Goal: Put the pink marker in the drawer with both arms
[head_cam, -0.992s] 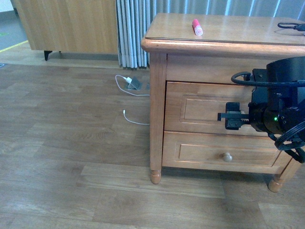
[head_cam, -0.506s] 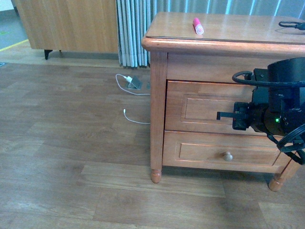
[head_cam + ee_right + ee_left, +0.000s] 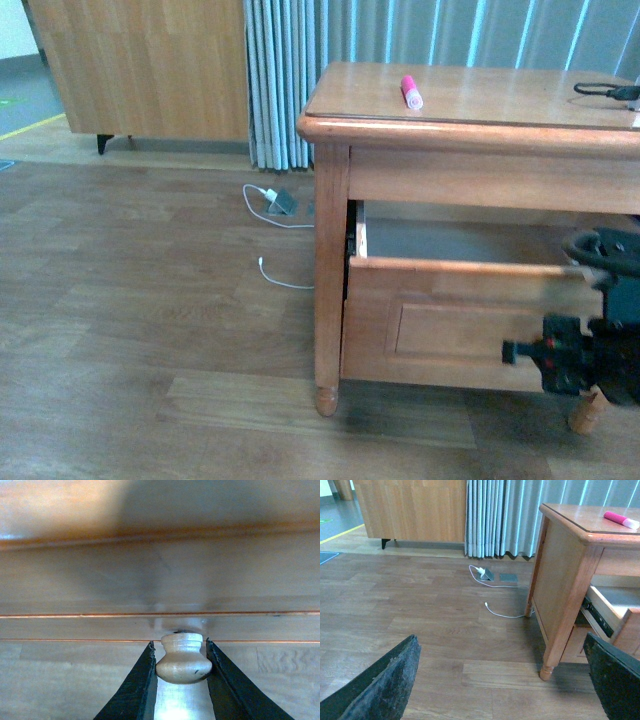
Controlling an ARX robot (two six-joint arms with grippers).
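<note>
Right gripper [image 3: 182, 672] clamped on the knob [image 3: 183, 656] of the drawer [image 3: 450, 315], which sits partway out. Left gripper [image 3: 500, 682] spread wide, holding nothing. Pink marker [image 3: 411, 91] lies on the nightstand [image 3: 500, 100] top.

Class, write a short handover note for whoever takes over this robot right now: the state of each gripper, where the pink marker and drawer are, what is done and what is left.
Right gripper: jaws shut on the drawer's pale knob.
Left gripper: open and empty, off to the side of the nightstand and touching nothing.
Pink marker: lying on the nightstand top, not grasped.
Drawer: open, with its inside showing behind the front panel.
Done: drawer opened.
Left: pick up the marker, probably with the free left arm, drop it into the drawer, then let go of the knob.
</note>
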